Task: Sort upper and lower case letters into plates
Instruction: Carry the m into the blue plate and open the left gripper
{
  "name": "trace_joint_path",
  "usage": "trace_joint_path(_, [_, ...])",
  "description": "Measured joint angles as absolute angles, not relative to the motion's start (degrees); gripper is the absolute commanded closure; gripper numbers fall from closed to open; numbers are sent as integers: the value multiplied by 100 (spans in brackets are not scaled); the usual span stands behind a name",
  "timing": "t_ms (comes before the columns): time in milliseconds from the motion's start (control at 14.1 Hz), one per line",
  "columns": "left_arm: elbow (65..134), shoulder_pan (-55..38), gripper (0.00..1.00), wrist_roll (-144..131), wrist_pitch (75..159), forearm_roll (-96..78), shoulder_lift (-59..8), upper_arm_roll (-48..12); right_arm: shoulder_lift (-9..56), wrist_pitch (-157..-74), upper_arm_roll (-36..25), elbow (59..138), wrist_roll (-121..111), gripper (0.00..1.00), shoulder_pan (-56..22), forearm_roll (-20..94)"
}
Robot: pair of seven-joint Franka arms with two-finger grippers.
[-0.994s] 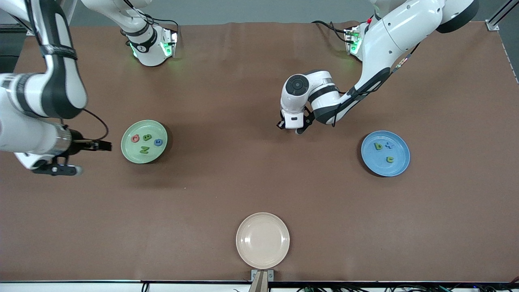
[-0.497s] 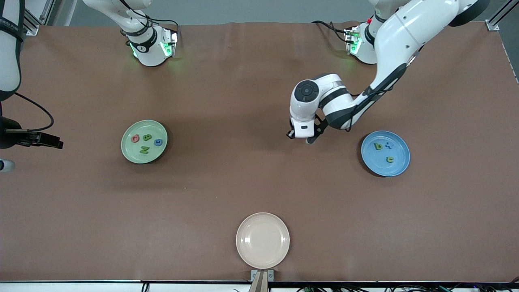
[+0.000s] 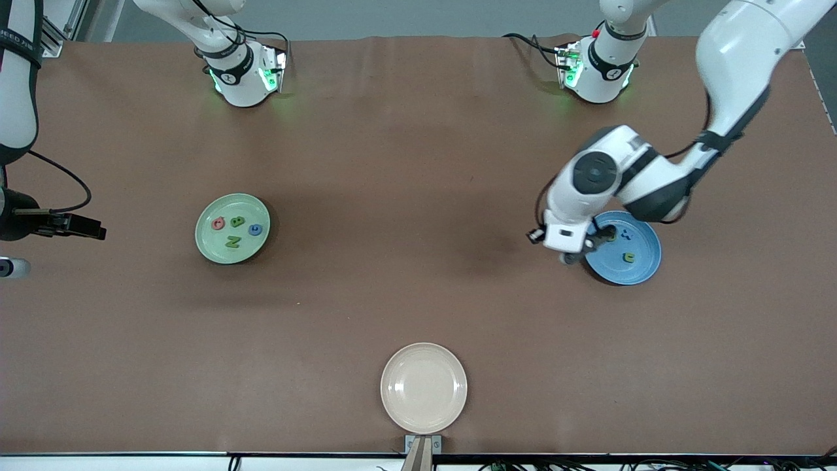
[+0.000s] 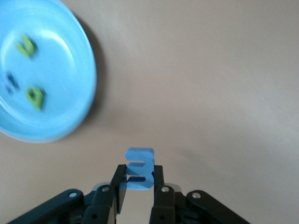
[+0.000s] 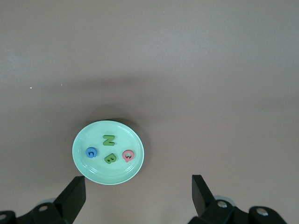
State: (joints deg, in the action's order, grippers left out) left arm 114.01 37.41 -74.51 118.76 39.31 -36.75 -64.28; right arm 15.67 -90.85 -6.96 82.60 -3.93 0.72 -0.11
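My left gripper point(image 3: 578, 254) is shut on a small blue letter piece point(image 4: 139, 158) and hangs over the rim of the blue plate point(image 3: 639, 267) that faces the table's middle. The blue plate point(image 4: 56, 98) holds two green letters point(image 3: 629, 257) and a dark blue one point(image 3: 628, 233). The pale green plate point(image 3: 208, 243) toward the right arm's end holds a red letter point(image 5: 128, 155), a green B point(image 5: 110, 158), a blue letter point(image 5: 91, 152) and a green N point(image 5: 108, 139). My right gripper point(image 5: 138, 183) is open and empty. It waits high up at the table's edge point(image 3: 10, 267), off to the side of the green plate.
A cream-white plate point(image 3: 424, 387) sits empty at the table edge nearest the front camera. The brown table top point(image 3: 405, 261) lies bare between the plates. Both arm bases stand along the table edge farthest from the camera.
My left gripper has moved from over the table's middle to the blue plate's rim, carrying the blue letter. My right arm drew away from the green plate, then held still.
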Motion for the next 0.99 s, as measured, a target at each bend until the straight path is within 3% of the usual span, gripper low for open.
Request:
trace_joint_path(355, [11481,4593,93,-5902,11998,4688,-3940,-6170,1566,-8578,-639,8024,-395,0,45,28])
trace_joint_path(994, [11794,4595,93,-5379,12454,4892,-4111,-5625,1256,-8277,-641,8140,-395,0,-166,43])
